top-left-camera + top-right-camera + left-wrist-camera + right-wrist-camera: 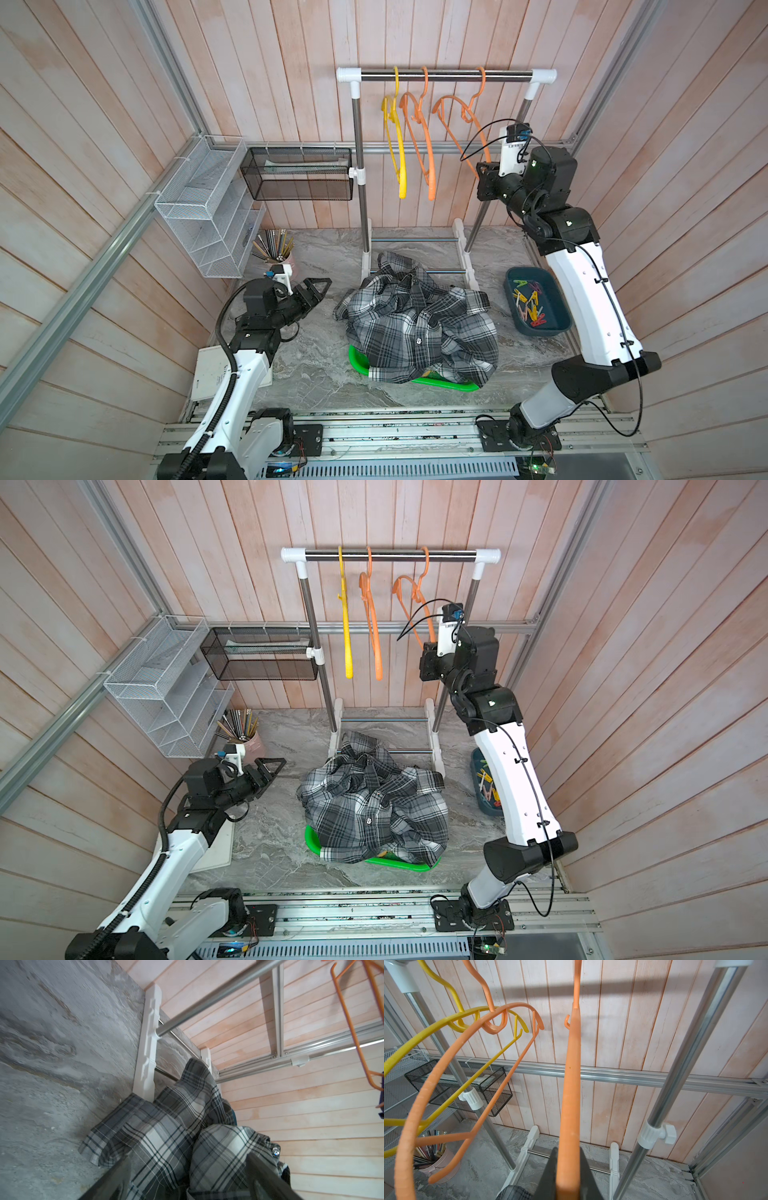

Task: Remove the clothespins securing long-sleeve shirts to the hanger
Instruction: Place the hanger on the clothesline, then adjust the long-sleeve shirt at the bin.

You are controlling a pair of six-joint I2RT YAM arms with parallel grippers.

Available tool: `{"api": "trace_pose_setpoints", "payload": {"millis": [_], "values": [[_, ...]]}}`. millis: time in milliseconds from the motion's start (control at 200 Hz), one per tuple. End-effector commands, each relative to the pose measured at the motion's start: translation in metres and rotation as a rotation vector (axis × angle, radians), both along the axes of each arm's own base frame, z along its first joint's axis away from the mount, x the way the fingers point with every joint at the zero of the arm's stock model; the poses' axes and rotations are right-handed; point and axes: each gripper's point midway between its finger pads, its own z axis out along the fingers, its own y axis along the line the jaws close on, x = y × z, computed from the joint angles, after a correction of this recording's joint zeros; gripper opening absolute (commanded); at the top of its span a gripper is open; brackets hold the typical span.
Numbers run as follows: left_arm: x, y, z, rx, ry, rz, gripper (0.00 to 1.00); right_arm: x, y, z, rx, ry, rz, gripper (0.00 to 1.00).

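Since no pin is left on any hanger that I can see, the job looks almost over. In front of the rack (444, 75), the long-sleeve shirts (419, 328) lie in a soft grey check heap on the tabletop (316, 386), half over a green basket (358, 360). To the left of the rack's feet, the left tool (323, 287) hangs low with its jaws wide apart and nothing in them, pointing at the heap. To the right of the rack's feet sits a blue bin (559, 330), and the clothespins (530, 303) lie in it in a bright bunch. Farther back and higher, under the rack's rail, the right tool (568, 1150) is pinched on the low end of the right orange hanger (571, 1076). That hanger's long bar runs straight out from the tool, up toward the rail. The middle orange hanger (428, 166) and the yellow hanger (400, 166) hang bare beside it. The pins are down below the right tool, so the right arm is the nearer one to them. I think the next move is only to let the hanger go gently, so it does not swing off the rail.
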Motion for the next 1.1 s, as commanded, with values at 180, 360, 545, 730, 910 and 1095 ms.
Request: {"api": "trace_pose_setpoints", "payload": {"millis": [180,360,545,730,910,1095], "values": [[0.002,-0.03,-0.041,-0.047,0.09,-0.073,0.9,-0.031,-0.011,-0.034,0.046,0.071,-0.005,0.73],[0.005,-0.044,-0.07,0.003,0.173,-0.108,0.92,-0.042,-0.016,-0.072,0.053,0.136,-0.018,0.82],[0.008,-0.057,-0.088,-0.011,0.204,-0.132,0.77,-0.05,-0.016,-0.1,0.075,0.183,-0.011,0.82],[0.008,-0.087,-0.039,-0.086,0.062,-0.231,0.12,-0.054,-0.014,-0.12,0.092,0.226,0.002,0.82],[-0.023,-0.144,0.015,-0.102,-0.082,-0.444,0.02,-0.07,0.005,-0.157,0.121,0.314,0.051,0.82],[-0.063,-0.2,0.004,0.094,-0.065,-0.607,0.04,-0.104,0.027,-0.214,0.147,0.458,0.06,0.82]]}}
